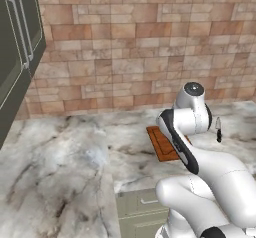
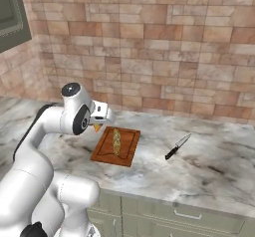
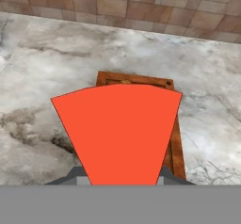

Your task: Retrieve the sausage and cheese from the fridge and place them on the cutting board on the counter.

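Observation:
My gripper [image 2: 98, 125] is shut on the cheese [image 3: 117, 133], whose red face fills the middle of the hand view. A small orange tip of the cheese [image 2: 96, 128] shows under the hand. The hand hangs well above the cutting board [image 2: 127, 149]. In the hand view the cutting board [image 3: 175, 148] lies behind and below the wedge. In the left base view my arm hides much of the cutting board [image 1: 159, 143]. The sausage lies on the cutting board. A dark wall cabinet hangs at the left.
The pale tan elongated sausage lies along the middle of the board. A black-handled knife [image 2: 178, 147] rests on the counter right of the board, also the knife [image 1: 218, 130]. A brick wall [image 2: 149, 47] backs the counter. Drawers [image 2: 184, 216] sit below.

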